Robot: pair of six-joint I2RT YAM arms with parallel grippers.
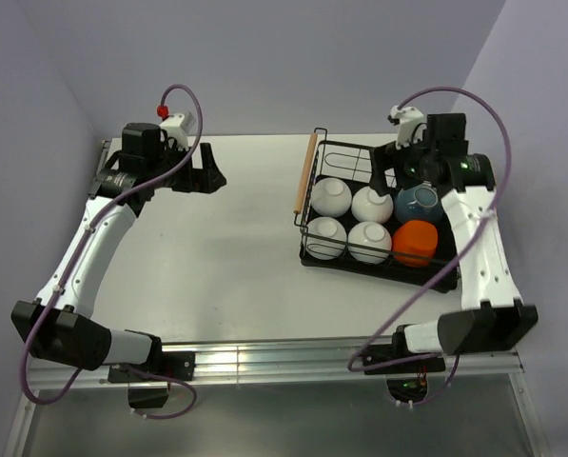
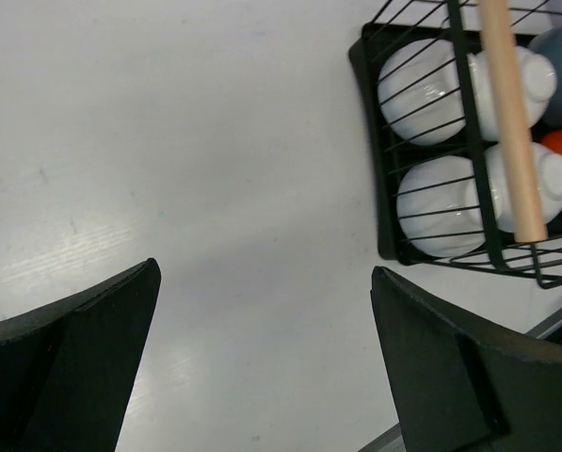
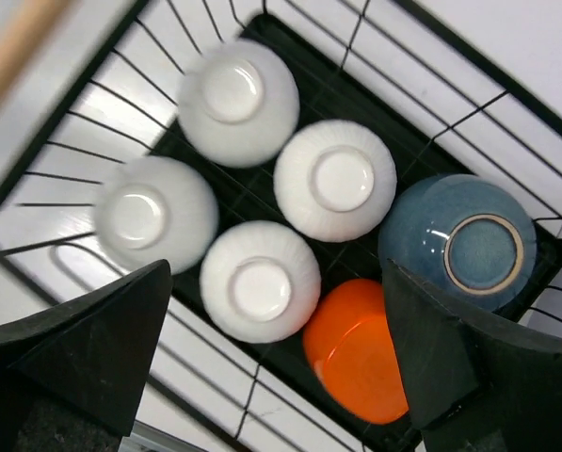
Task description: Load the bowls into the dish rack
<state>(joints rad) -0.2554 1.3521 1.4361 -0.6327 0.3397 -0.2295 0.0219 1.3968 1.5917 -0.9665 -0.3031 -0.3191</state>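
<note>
The black wire dish rack (image 1: 307, 255) stands on the right of the table. Inside it lie several white bowls (image 1: 331, 195), bottoms up, with a dark blue bowl (image 1: 419, 202) and an orange bowl (image 1: 417, 242) on their right. My right gripper (image 1: 395, 171) hovers open over the rack's far end; in its wrist view the gripper (image 3: 277, 273) holds nothing above a white bowl (image 3: 260, 281), the orange bowl (image 3: 356, 353) and the blue bowl (image 3: 459, 240). My left gripper (image 1: 205, 169) is open and empty at the table's far left, seen over bare tabletop as (image 2: 264, 268).
A light wooden handle (image 1: 305, 171) runs along the rack's left end, also seen in the left wrist view as the handle (image 2: 511, 122) over the rack (image 2: 379, 169). The white table (image 1: 226, 257) stretches between the arms. Purple walls close in on both sides.
</note>
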